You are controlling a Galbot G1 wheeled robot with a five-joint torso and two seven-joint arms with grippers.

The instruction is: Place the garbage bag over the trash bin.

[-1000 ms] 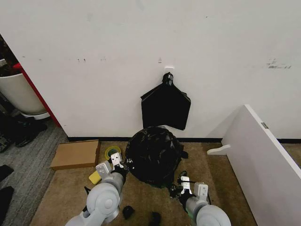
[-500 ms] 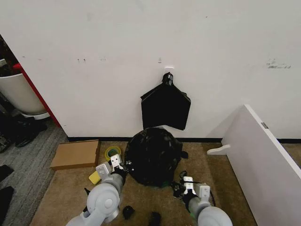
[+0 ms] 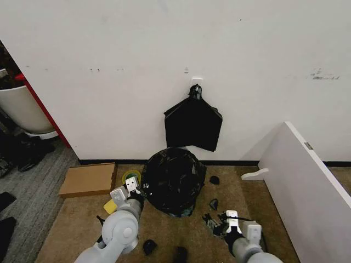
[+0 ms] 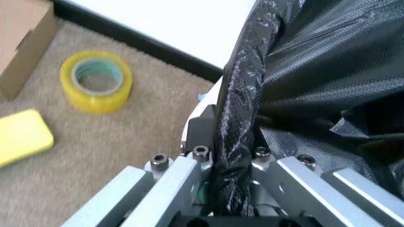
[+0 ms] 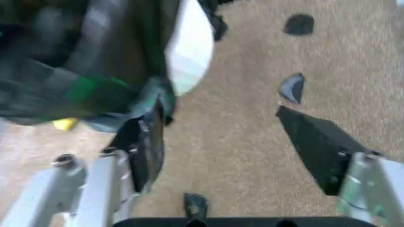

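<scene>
The glossy black garbage bag [image 3: 173,179] is draped over the trash bin as a crinkled mound on the carpet by the wall. A strip of the white trash bin [image 5: 189,47] shows beneath the bag's edge [image 5: 75,66]. My left gripper [image 3: 134,189] is at the bag's left side, shut on a twisted strand of the garbage bag [image 4: 235,109] that runs between its fingers [image 4: 197,128]. My right gripper [image 3: 220,222] sits low on the right, a little away from the bag. It is open, with its fingers [image 5: 146,142] spread wide over bare carpet.
A flat bunch of black bags [image 3: 193,125] hangs on the wall above. A cardboard box [image 3: 88,179], a yellow tape roll [image 4: 96,80] and a yellow sponge [image 4: 19,137] lie to the left. Black scraps [image 3: 214,179] dot the carpet. A white board [image 3: 307,181] leans at right.
My right gripper has drawn back from the bag's lower right edge toward me and to the right. The bagged bin has shifted slightly left. My left gripper keeps its hold.
</scene>
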